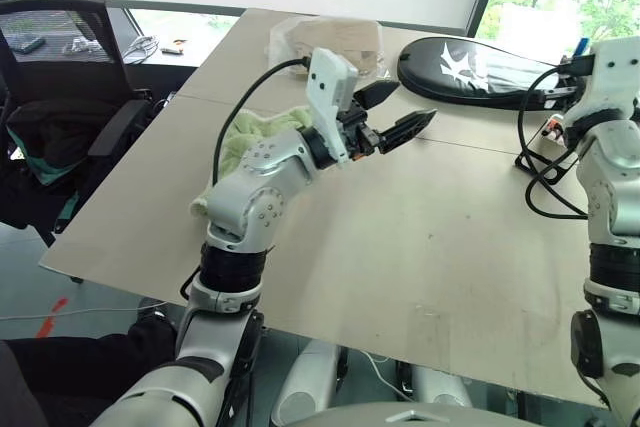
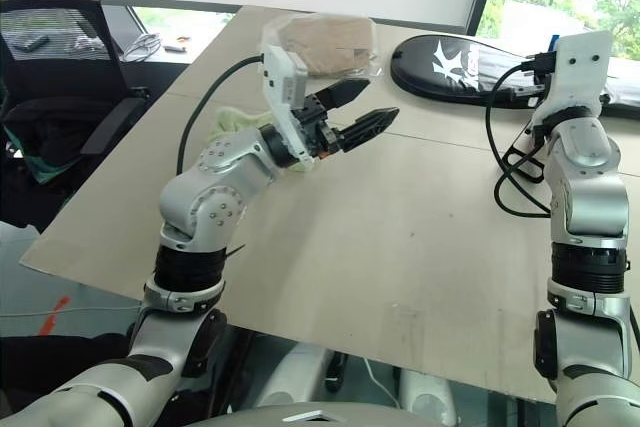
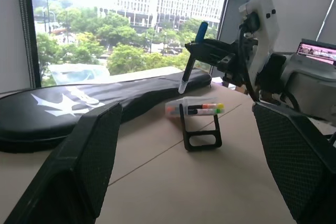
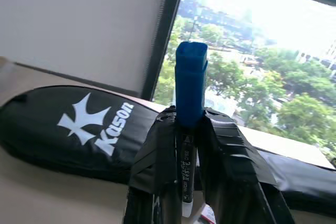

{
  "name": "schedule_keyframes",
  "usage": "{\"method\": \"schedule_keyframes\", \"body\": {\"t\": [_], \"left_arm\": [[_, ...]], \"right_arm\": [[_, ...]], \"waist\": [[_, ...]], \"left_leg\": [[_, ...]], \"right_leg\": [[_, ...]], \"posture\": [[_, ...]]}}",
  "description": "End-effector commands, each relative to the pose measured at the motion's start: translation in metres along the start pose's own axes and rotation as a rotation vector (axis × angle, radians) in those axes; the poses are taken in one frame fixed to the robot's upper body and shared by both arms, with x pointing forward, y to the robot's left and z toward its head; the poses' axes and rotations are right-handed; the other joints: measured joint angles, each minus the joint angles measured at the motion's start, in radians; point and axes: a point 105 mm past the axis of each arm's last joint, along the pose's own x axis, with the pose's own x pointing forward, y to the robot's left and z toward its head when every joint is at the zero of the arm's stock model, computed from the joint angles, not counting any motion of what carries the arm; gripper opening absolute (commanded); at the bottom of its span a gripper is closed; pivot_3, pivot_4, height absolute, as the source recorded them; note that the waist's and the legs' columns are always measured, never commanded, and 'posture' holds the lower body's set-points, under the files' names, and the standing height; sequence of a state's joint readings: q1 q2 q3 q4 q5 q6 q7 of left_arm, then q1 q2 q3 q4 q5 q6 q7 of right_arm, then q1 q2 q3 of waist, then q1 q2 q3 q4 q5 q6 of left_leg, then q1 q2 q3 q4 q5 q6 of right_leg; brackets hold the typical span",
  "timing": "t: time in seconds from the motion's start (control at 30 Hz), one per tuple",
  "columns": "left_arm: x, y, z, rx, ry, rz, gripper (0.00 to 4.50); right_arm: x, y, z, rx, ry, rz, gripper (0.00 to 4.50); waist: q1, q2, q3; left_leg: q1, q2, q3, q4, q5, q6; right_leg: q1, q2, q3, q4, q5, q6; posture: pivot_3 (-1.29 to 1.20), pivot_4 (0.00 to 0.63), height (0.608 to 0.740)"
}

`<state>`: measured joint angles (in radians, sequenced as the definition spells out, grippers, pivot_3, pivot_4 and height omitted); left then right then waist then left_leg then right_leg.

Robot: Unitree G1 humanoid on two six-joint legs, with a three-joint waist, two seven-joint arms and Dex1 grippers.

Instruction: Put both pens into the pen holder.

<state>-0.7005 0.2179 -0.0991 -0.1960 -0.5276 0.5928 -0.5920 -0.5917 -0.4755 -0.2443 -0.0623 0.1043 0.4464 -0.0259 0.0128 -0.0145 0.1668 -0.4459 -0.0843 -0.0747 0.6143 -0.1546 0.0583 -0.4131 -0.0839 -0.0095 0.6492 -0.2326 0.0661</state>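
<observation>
My right gripper is shut on a pen with a blue cap and black barrel, held upright with the cap on top. In the left wrist view that pen hangs in the right gripper just above and behind the pen holder. The holder is a small black frame on the table, and its clear top holds markers with orange, green and yellow ends. I cannot tell whether the other pen is among them. My left gripper hovers open over the table's middle, with nothing between its fingers.
A long black racket bag lies across the far right of the table. A green cloth and a clear bag with something brown lie at the far left. Black cables loop near the right arm. An office chair stands to the left.
</observation>
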Motion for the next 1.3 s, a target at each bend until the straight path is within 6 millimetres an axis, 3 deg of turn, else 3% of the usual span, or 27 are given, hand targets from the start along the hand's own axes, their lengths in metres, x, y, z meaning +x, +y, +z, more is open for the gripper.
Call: {"method": "schedule_keyframes", "body": {"t": [0.03, 0.2, 0.33, 0.6, 1.13, 1.17, 1.3], "left_arm": [[0.001, -0.005, 0.005, 0.031, -0.035, -0.017, 4.11], [-0.001, -0.005, 0.003, 0.017, -0.033, -0.028, 4.11], [-0.001, -0.008, 0.001, 0.019, -0.023, -0.064, 4.11], [-0.006, -0.024, -0.011, 0.015, 0.054, -0.173, 4.11], [-0.011, -0.025, -0.017, 0.036, 0.096, -0.175, 4.11], [-0.011, -0.024, -0.017, 0.037, 0.094, -0.172, 4.11], [-0.012, -0.022, -0.017, 0.038, 0.094, -0.165, 4.11]], "right_arm": [[-0.014, -0.006, 0.016, 0.010, -0.080, -0.084, 0.02], [-0.031, -0.001, 0.009, 0.019, -0.068, -0.071, 0.02], [-0.034, -0.005, 0.010, 0.020, -0.085, -0.096, 0.02], [-0.028, -0.008, 0.004, -0.007, -0.103, -0.107, 0.02], [-0.017, 0.007, -0.025, -0.058, -0.125, -0.094, 0.02], [-0.018, 0.008, -0.027, -0.061, -0.131, -0.095, 1.02], [-0.024, 0.008, -0.037, -0.081, -0.122, -0.105, 2.74]], "waist": [[-0.002, 0.000, 0.000], [-0.002, 0.001, 0.000], [-0.001, 0.001, 0.000], [-0.002, 0.001, 0.000], [-0.003, 0.001, 0.000], [-0.003, 0.001, 0.000], [-0.002, 0.001, 0.000]], "left_leg": [[0.000, 0.000, 0.000, 0.000, 0.000, 0.000], [0.001, 0.000, 0.000, 0.000, 0.000, 0.000], [0.002, 0.000, 0.000, 0.001, 0.000, 0.000], [0.003, 0.001, 0.001, 0.000, 0.000, 0.000], [0.006, 0.001, 0.002, 0.000, 0.000, 0.000], [0.006, 0.001, 0.002, 0.000, 0.000, 0.000], [0.008, 0.001, 0.004, -0.001, 0.000, -0.001]], "right_leg": [[0.000, 0.000, 0.000, 0.000, 0.000, 0.000], [0.000, 0.001, 0.001, 0.004, 0.000, 0.000], [0.000, 0.002, 0.000, 0.004, 0.000, 0.000], [0.000, 0.003, 0.000, 0.004, 0.000, 0.000], [0.002, 0.004, 0.002, 0.005, 0.000, 0.000], [0.002, 0.004, 0.002, 0.005, 0.000, 0.000], [0.002, 0.004, 0.004, 0.006, 0.000, 0.000]], "posture": [[0.00, 0.150, 0.740], [0.00, 0.150, 0.740], [0.00, 0.150, 0.740], [0.00, 0.150, 0.740], [0.00, 0.150, 0.740], [0.00, 0.150, 0.740], [0.00, 0.150, 0.740]]}}
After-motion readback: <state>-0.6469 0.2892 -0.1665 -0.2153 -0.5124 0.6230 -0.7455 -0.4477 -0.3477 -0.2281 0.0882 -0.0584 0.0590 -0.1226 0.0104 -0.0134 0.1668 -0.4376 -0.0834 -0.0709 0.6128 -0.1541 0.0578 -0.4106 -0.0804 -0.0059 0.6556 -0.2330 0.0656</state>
